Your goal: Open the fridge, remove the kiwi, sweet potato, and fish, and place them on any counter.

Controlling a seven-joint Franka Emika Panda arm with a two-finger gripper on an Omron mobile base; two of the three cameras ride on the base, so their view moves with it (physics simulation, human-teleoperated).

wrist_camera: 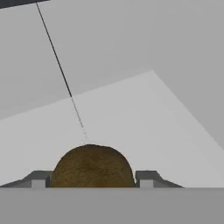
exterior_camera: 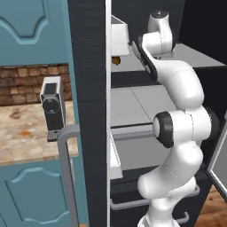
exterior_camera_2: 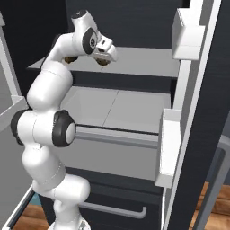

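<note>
The fridge [exterior_camera: 91, 88] stands with both doors swung open, and my arm reaches onto its upper grey shelf [exterior_camera_2: 143, 60]. There the kiwi [wrist_camera: 92, 168], a dull olive-brown lump, sits between my fingertips [wrist_camera: 146, 179], which press against both of its sides. My gripper [exterior_camera_2: 103, 59] points down at the shelf over this fruit. A golden orange-brown lump, the sweet potato [exterior_camera_2: 69, 59], lies on the same shelf just left of the gripper and shows again past the door edge [exterior_camera: 116, 60]. The fish is out of view. The beige counter [exterior_camera: 22, 133] lies left of the fridge.
A grey coffee machine [exterior_camera: 53, 108] stands on the counter beside the open left door's bar handle [exterior_camera: 66, 168]. White door bins [exterior_camera_2: 168, 148] line the right door. A lower shelf [exterior_camera_2: 121, 108] and drawers [exterior_camera_2: 112, 209] sit beneath my arm.
</note>
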